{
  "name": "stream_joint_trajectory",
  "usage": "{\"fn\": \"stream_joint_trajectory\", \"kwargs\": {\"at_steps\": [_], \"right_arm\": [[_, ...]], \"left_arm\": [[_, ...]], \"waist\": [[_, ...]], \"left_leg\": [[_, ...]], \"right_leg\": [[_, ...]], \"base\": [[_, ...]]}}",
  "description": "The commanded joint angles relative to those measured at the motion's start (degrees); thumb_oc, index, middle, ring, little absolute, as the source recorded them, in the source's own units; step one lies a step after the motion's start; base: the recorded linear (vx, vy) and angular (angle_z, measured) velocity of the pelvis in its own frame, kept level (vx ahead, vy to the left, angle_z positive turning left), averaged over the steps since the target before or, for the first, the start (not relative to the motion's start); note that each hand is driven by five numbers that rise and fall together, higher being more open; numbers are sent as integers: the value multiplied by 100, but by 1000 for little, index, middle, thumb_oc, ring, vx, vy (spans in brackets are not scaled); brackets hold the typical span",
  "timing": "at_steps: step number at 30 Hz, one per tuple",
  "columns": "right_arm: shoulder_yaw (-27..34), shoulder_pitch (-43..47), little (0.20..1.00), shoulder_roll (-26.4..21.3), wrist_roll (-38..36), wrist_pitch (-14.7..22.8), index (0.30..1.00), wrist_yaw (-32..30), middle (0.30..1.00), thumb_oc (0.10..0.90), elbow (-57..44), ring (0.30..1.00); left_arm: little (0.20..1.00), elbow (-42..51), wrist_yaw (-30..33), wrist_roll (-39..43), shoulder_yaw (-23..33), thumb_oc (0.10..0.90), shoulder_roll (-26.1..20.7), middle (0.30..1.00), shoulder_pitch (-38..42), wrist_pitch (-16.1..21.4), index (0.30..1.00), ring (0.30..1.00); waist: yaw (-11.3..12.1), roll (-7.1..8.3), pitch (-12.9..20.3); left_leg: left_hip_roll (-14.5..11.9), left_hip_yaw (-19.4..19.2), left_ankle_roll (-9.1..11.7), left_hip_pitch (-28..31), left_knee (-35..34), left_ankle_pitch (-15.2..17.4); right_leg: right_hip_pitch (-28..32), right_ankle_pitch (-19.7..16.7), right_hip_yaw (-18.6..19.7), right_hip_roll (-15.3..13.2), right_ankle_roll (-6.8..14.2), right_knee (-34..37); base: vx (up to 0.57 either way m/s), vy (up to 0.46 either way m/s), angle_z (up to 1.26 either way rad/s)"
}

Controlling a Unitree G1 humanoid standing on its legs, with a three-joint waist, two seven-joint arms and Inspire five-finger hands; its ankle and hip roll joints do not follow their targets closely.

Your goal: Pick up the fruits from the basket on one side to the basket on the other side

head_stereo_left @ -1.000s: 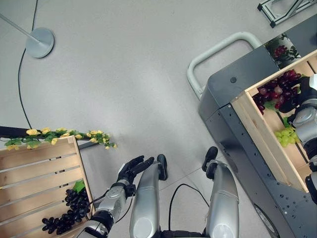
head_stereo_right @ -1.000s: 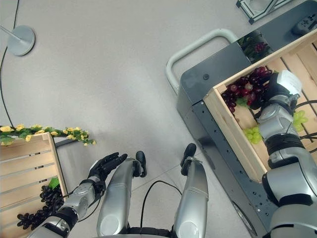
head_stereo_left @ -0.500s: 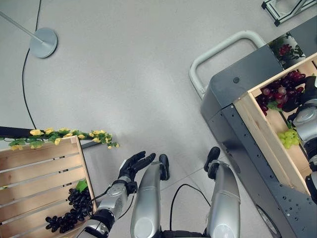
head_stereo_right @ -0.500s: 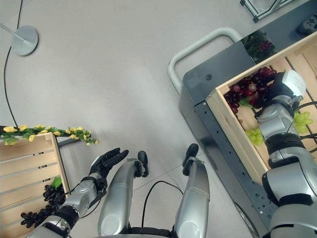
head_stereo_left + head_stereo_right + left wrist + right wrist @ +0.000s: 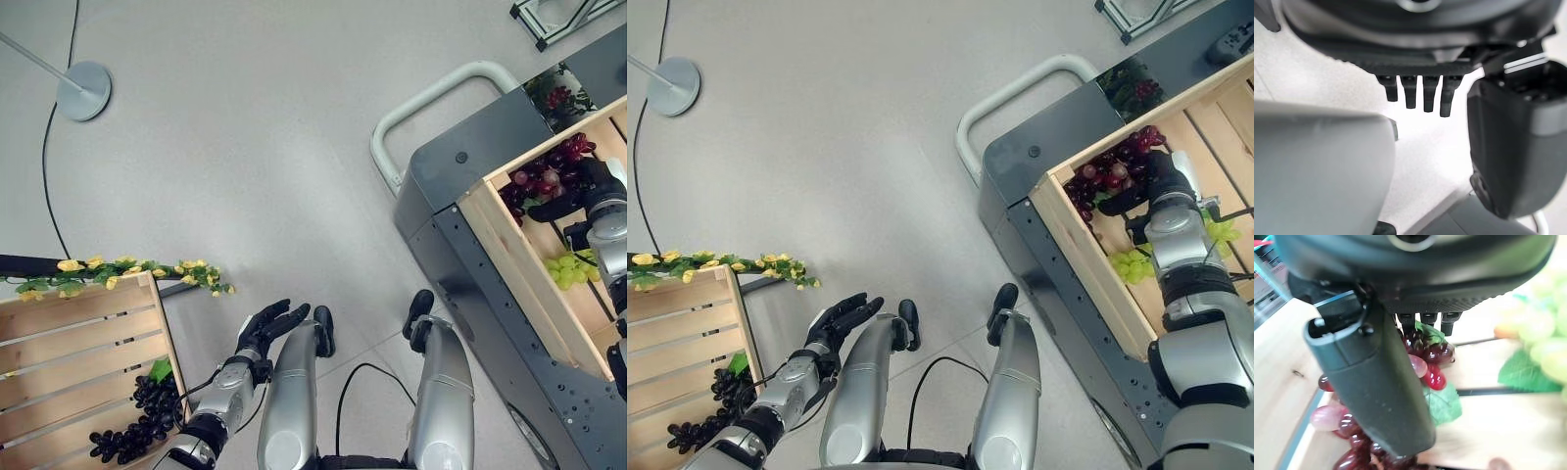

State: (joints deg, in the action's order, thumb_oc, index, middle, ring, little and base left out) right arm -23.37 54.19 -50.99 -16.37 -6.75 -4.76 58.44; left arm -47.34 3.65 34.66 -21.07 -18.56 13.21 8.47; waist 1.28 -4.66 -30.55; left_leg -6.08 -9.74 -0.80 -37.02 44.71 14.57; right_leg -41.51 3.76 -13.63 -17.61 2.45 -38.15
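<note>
A bunch of red grapes (image 5: 537,180) lies in the far left corner of the wooden crate (image 5: 509,262) on the cart, with green grapes (image 5: 568,269) nearer to me inside it. My right hand (image 5: 586,181) hovers at the red bunch, open, its thumb (image 5: 1371,382) stretched across the berries (image 5: 1425,363). Whether it touches them I cannot tell. A second slatted crate (image 5: 69,343) at the lower left holds a bunch of black grapes (image 5: 142,423). My left hand (image 5: 266,327) hangs open and idle beside that crate, its fingers (image 5: 1415,95) straight.
The right crate rides on a dark grey cart (image 5: 470,157) with a pale tubular handle (image 5: 421,103). A garland of yellow flowers (image 5: 127,269) runs along the left crate's far edge. A round stand base (image 5: 83,90) sits on the floor far left; a metal frame (image 5: 558,15) is top right.
My right hand has turned and settled lower over the red grapes, its thumb now reaching out across them. The left hand has barely moved; the camera shifted slightly.
</note>
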Motion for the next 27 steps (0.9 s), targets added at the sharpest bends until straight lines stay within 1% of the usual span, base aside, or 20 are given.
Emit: {"fn": "stream_joint_trajectory", "kwargs": {"at_steps": [1, 2, 3, 4, 5, 10, 12, 14, 17, 19, 20, 22, 23, 25, 27], "right_arm": [[115, 332, 900, 304, -259, 1168, 900, 619, 900, 800, -429, 900], [76, 343, 900, 370, 51, 1153, 900, 459, 900, 800, -368, 900], [73, 346, 900, 372, 68, 1152, 900, 454, 900, 800, -366, 900], [37, 360, 413, 383, 198, 1146, 413, 299, 413, 475, -335, 413], [27, 365, 300, 408, 337, 1104, 300, 37, 300, 400, -304, 300], [85, 431, 300, 477, 680, 817, 300, -672, 300, 400, -284, 300], [107, 454, 300, 495, 655, 682, 300, -879, 300, 400, -274, 300], [126, 455, 300, 482, 520, 655, 300, -888, 300, 400, -289, 300], [224, 341, 300, 497, 550, 628, 300, -979, 300, 400, -305, 300], [267, 263, 300, 490, 577, 666, 300, -1032, 300, 400, -266, 300], [293, 203, 300, 481, 615, 709, 300, -1076, 300, 400, -226, 300], [306, 169, 300, 464, 646, 723, 300, -1088, 300, 400, -223, 300], [326, 116, 300, 436, 679, 735, 300, -1098, 300, 400, -226, 300], [345, 70, 300, 418, 680, 737, 300, -1101, 300, 400, -247, 300], [392, -10, 300, 360, 677, 768, 300, -1052, 300, 400, -270, 300]], "left_arm": [[900, 383, 22, 97, -126, 800, -28, 900, -337, 381, 900, 900], [900, 378, 37, 98, -137, 800, -1, 900, -318, 394, 900, 900], [900, 378, 38, 98, -137, 800, 0, 900, -317, 395, 900, 900], [900, 396, 61, 114, -160, 800, 9, 900, -308, 394, 900, 900], [900, 415, 100, 224, -191, 800, 34, 900, -307, 391, 900, 900], [900, 392, 83, 337, -167, 800, 85, 900, -319, 427, 900, 900], [900, 395, 118, 276, -208, 800, 103, 900, -306, 479, 900, 900], [900, 384, 123, 297, -222, 800, 101, 900, -310, 508, 900, 900], [900, 336, 86, 574, -174, 800, 128, 900, -323, 489, 900, 900], [900, 283, 57, 687, -88, 800, 151, 900, -338, 456, 900, 900], [900, 217, 44, 729, 0, 800, 152, 900, -332, 419, 900, 900], [900, 189, 43, 734, 37, 800, 144, 900, -329, 414, 900, 900], [900, 144, 43, 663, 80, 800, 133, 900, -311, 373, 900, 900], [900, 108, 44, 598, 101, 800, 127, 900, -303, 348, 900, 900], [900, 42, 33, 520, 125, 800, 114, 900, -293, 310, 900, 900]], "waist": [[290, -164, 75], [303, -173, 75], [302, -174, 75], [307, -182, 75], [314, -193, 75], [326, -212, 75], [329, -207, 75], [326, -198, 75], [320, -159, 75], [327, -110, 75], [339, -44, 75], [340, -11, 75], [338, 38, 75], [331, 75, 75], [314, 143, 75]], "left_leg": [[235, -207, -179, 8, -104, -58], [237, -206, -174, 20, -105, -67], [237, -205, -174, 20, -105, -68], [243, -200, -178, 21, -105, -70], [249, -192, -187, 23, -105, -72], [254, -184, -188, 56, -136, -83], [247, -173, -190, 97, -149, -84], [245, -171, -193, 126, -162, -83], [231, -158, -185, 220, -210, -92], [215, -135, -196, 298, -208, -75], [190, -111, -207, 403, -220, -58], [173, -105, -208, 460, -226, -52], [150, -92, -203, 591, -267, -62], [131, -81, -195, 691, -295, -67], [102, -70, -188, 878, -345, -67]], "right_leg": [[217, 518, 48, 85, -145, -770], [234, 514, 36, 74, -144, -766], [235, 514, 35, 74, -144, -765], [237, 517, 29, 69, -148, -770], [242, 524, 26, 69, -155, -779], [271, 548, 9, 72, -158, -795], [326, 558, 3, 78, -161, -785], [360, 561, 0, 87, -167, -765], [478, 567, -12, 110, -174, -708], [568, 580, -18, 117, -173, -707], [696, 584, -43, 125, -171, -672], [770, 587, -59, 124, -172, -650], [918, 583, -77, 131, -167, -605], [1024, 578, -75, 139, -162, -569], [1218, 573, -56, 158, -154, -496]], "base": [[0, 0, 0], [0, 0, 0], [0, 0, 0], [0, 0, 0], [0, 0, 0], [0, 0, 0], [0, 0, 0], [0, 0, 0], [0, 0, 0], [0, 0, 0], [-3, -22, 5], [-6, -19, 11], [-3, -15, 10], [1, -5, 2], [0, 0, 0]]}}
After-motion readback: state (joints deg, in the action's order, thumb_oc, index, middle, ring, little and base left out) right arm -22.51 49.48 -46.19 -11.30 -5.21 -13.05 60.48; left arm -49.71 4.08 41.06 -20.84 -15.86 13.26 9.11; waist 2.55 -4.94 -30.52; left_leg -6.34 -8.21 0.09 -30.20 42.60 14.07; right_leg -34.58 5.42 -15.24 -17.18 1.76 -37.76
